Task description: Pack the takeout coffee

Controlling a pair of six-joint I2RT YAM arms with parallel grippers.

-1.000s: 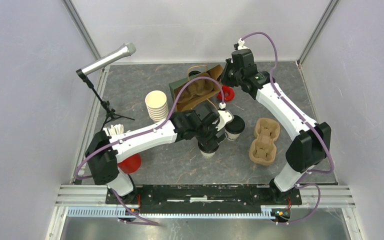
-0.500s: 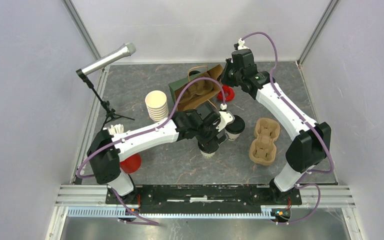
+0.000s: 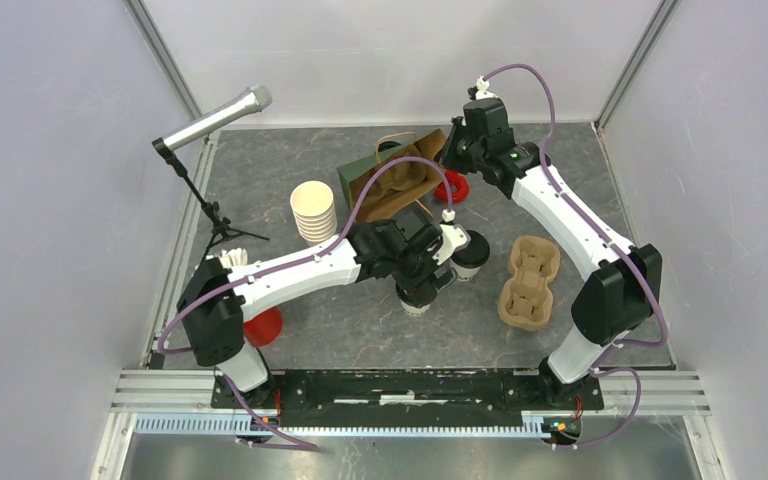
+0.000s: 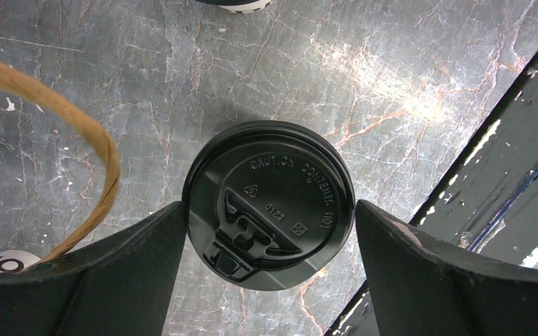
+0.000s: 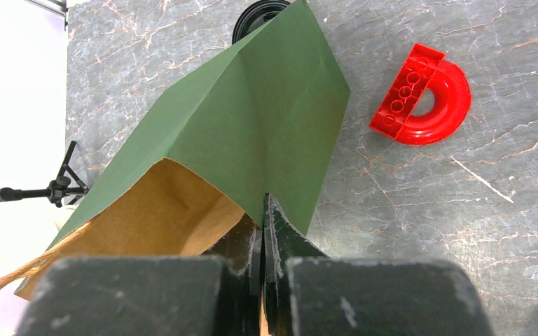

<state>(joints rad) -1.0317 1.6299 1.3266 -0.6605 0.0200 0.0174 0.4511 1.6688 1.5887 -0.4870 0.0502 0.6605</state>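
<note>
Nearest to us, around the middle of the desk (image 3: 360, 335), the left pincer (image 4: 270, 210) hangs straight over the near cup (image 4: 280, 185). Its jaws are wide, one on each side of the black lid, close to the rim but not squeezing it. We read this as lining up a grasp. Coming from above, the fingers could drop past the lid and close on the paper wall beneath, which would hold the cup level. A loop of brown handle (image 4: 101, 150) curves through the left of that wrist view, clear of the lid.

Just beyond, a little to the right, the second cup (image 3: 470, 250) stands upright and lidded, apart from the first. Both coffees are on the desk, and neither is packed yet. Right of them lies a cardboard carrier (image 3: 528, 283) with nothing in its wells. Off to the left, farther back, is a stack of bare cups (image 3: 312, 210).

Farther still, the paper bag (image 3: 390, 185) lies with its green outside up and its brown inside showing. The right pincer (image 5: 263, 224) is closed flat on the bag's green edge. We judge that it lifts that edge to hold the mouth open, so a cup can go in without pushing the paper shut. A red block (image 5: 424, 98) sits just right of the bag and is not touching it.
</note>
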